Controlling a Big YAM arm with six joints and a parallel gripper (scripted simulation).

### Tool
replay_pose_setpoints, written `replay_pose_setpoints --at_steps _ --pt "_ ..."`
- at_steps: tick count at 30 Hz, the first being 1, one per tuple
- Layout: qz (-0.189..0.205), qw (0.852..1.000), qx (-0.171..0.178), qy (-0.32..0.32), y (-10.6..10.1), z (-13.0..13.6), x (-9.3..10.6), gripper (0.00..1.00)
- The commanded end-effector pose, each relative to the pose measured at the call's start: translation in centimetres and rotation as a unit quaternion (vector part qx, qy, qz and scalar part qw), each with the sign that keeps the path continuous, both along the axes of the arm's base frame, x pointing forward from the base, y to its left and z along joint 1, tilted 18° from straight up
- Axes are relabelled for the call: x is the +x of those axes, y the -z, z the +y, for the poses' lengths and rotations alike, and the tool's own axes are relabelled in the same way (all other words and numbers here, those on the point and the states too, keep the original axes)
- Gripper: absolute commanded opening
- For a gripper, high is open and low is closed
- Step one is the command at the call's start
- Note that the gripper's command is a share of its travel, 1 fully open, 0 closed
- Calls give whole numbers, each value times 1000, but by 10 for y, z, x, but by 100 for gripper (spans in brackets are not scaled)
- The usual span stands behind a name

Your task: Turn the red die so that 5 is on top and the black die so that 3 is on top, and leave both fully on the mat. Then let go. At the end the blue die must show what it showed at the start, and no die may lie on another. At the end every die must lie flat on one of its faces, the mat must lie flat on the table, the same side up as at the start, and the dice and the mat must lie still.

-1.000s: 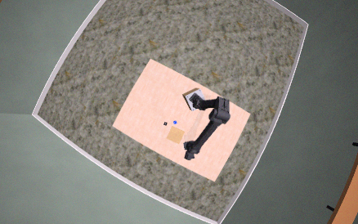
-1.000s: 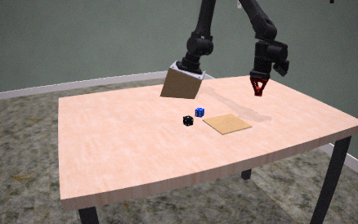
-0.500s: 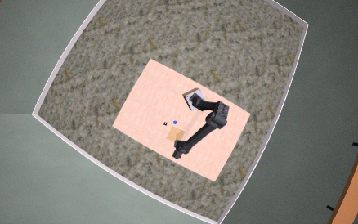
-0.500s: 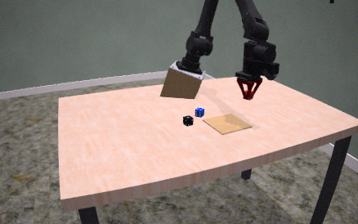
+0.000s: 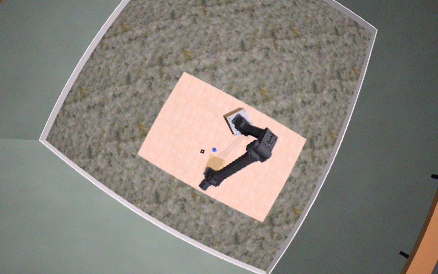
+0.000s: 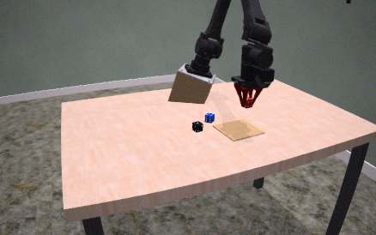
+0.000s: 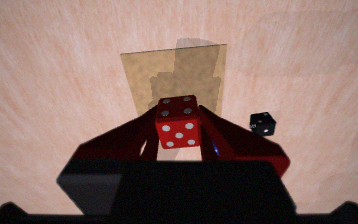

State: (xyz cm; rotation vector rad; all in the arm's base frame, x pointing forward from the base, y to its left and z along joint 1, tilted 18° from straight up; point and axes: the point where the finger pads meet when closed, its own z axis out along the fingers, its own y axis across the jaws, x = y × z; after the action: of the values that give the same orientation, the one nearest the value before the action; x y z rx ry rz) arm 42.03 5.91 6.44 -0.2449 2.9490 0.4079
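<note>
My gripper (image 7: 179, 111) is clamped on the red die (image 7: 178, 123), held above the mat (image 6: 239, 129) near the table's (image 6: 129, 171) middle so I can set it down there, five up. The black die (image 6: 197, 126) and blue die (image 6: 209, 117) sit just left of the mat, off it.

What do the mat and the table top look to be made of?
The mat: thin tan sheet, matte and mottled, probably cardboard or cork; lies flat with no visible thickness. The table top: pale wood or wood-look laminate, faint grain streaks, low sheen, on dark legs.
</note>
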Motion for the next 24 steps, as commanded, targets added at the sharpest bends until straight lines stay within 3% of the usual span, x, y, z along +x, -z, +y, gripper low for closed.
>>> replay_pose_setpoints --at_steps 1,6,19,22,24 --pt "-6 1000 3 3 -11 7 6 25" --pt "-5 1000 3 9 -10 1 6 25" --pt "0 1000 1 3 36 17 6 25" --pt "-6 1000 2 3 37 19 13 25" --pt "1 1000 1 3 51 21 8 25"
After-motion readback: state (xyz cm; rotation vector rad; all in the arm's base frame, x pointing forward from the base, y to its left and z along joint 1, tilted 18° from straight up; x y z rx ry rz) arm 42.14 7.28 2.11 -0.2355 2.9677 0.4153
